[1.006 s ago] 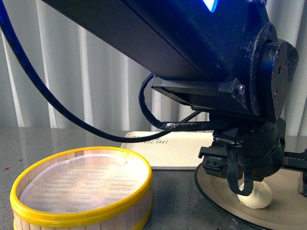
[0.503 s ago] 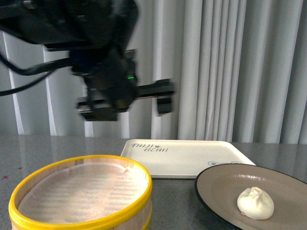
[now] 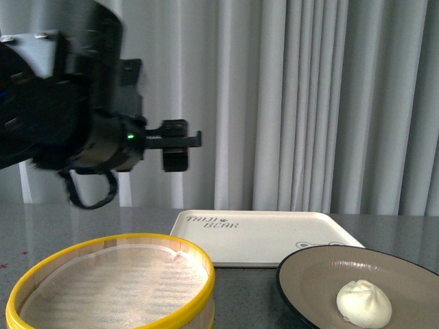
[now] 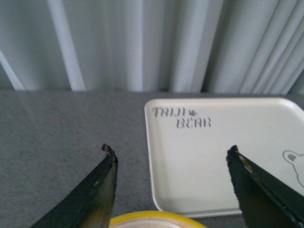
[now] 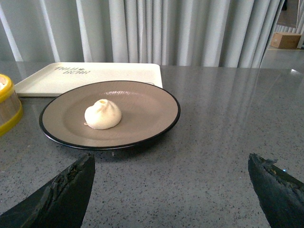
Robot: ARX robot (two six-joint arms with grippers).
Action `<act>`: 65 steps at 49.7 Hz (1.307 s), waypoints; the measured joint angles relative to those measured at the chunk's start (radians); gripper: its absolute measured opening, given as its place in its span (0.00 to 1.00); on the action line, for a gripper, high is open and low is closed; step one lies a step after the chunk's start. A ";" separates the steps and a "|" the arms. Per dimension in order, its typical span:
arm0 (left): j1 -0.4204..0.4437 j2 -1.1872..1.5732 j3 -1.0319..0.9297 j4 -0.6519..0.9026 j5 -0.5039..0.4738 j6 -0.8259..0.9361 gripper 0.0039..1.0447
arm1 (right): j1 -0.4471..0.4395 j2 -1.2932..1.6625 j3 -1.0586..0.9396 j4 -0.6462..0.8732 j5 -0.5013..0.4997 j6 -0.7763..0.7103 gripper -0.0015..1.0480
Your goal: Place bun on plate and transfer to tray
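The white pleated bun (image 3: 363,303) (image 5: 102,115) lies on the beige-grey, black-rimmed plate (image 3: 315,271) (image 5: 142,109) at the front right. Just behind the plate lies the cream tray (image 3: 274,233) (image 4: 223,156) (image 5: 90,73), with nothing on it and its dark lettering in the far-left corner. My left gripper (image 3: 180,147) (image 4: 170,151) hangs open and empty high at the left, above the table between the basket and the tray. In its wrist view my right gripper (image 5: 171,159) is open and empty, low over the table, on the near side of the plate. It does not show in the front view.
A yellow-rimmed wooden steamer basket (image 3: 110,288) (image 4: 156,221) (image 5: 7,102) with a white liner stands at the front left, next to the plate. The grey speckled tabletop (image 5: 223,142) runs back to a white curtain (image 3: 309,103).
My left arm has lifted away from over the plate and swung up and to the left. The bun stays on the plate, and the plate, tray and basket have not moved.
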 joint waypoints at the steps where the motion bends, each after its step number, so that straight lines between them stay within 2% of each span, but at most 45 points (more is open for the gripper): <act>1: 0.010 -0.026 -0.054 0.058 0.003 0.009 0.61 | 0.000 0.000 0.000 0.000 0.000 0.000 0.92; 3: 0.026 -0.065 -0.128 0.129 0.008 0.021 0.56 | 0.000 0.000 0.000 0.000 0.000 0.000 0.92; 7: 0.085 -0.186 -0.357 0.278 0.032 0.045 0.37 | 0.000 0.000 0.000 0.000 -0.001 0.000 0.92; 10: 0.110 -0.233 -0.459 0.317 0.045 0.048 0.27 | 0.000 0.000 0.000 0.000 -0.001 0.000 0.92; 15: 0.133 -0.325 -0.647 0.378 0.101 0.054 0.03 | 0.000 0.000 0.000 0.000 -0.001 0.000 0.92; 22: 0.175 -0.450 -0.812 0.421 0.133 0.062 0.04 | 0.000 0.000 0.000 0.000 -0.001 0.000 0.92; 35: 0.218 -0.613 -0.983 0.426 0.181 0.063 0.04 | 0.000 0.000 0.000 0.000 -0.001 0.000 0.92; 47: 0.295 -0.752 -1.074 0.376 0.252 0.063 0.04 | 0.000 0.000 0.000 0.000 -0.001 0.000 0.92; 63: 0.300 -0.931 -1.145 0.268 0.255 0.063 0.04 | 0.000 0.000 0.000 0.000 -0.001 0.000 0.92; 65: 0.300 -0.933 -1.163 0.290 0.255 0.063 0.04 | 0.000 0.000 0.000 0.000 -0.001 0.000 0.92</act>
